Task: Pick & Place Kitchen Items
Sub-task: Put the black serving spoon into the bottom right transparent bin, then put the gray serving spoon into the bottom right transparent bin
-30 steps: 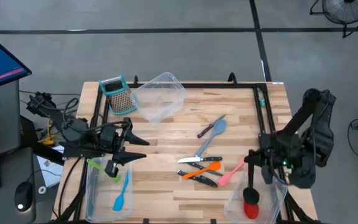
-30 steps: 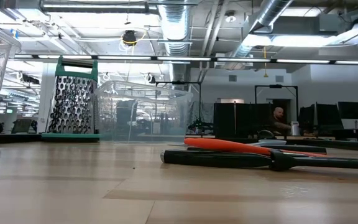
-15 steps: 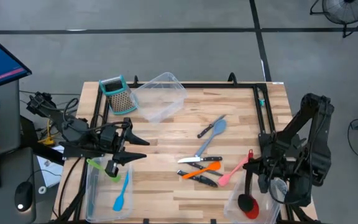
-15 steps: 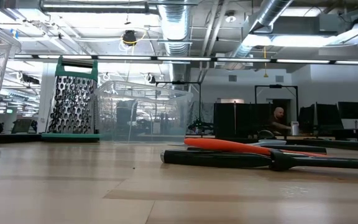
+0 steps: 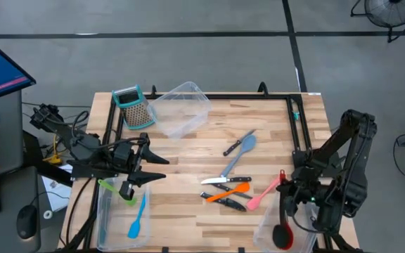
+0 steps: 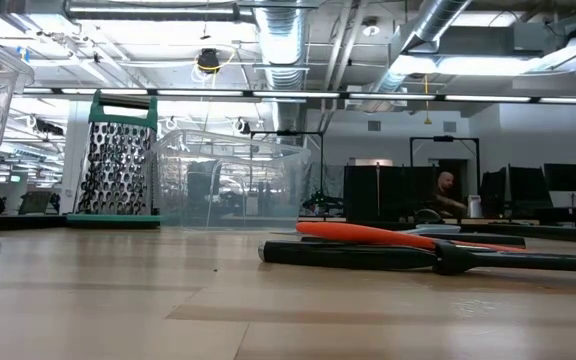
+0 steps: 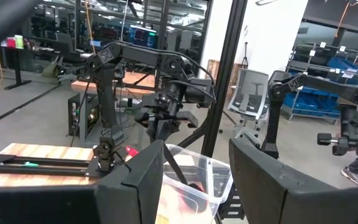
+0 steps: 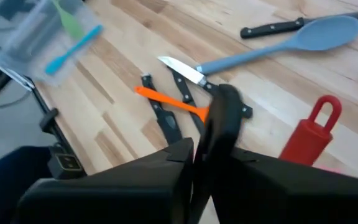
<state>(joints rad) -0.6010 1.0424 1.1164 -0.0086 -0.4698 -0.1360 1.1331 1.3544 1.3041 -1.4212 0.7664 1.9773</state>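
A pale wood table (image 5: pixel 188 147) fills mid-frame over grey floor; right gripper (image 8: pixel 207 163) clamps the black ladle (image 8: pixel 224 121); left gripper (image 7: pixel 194 180) open.

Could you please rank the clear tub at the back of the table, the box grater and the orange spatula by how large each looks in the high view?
1. Clear tub, plainly the largest.
2. Box grater.
3. Orange spatula: about as long as the grater but far thinner, so it covers the least area.
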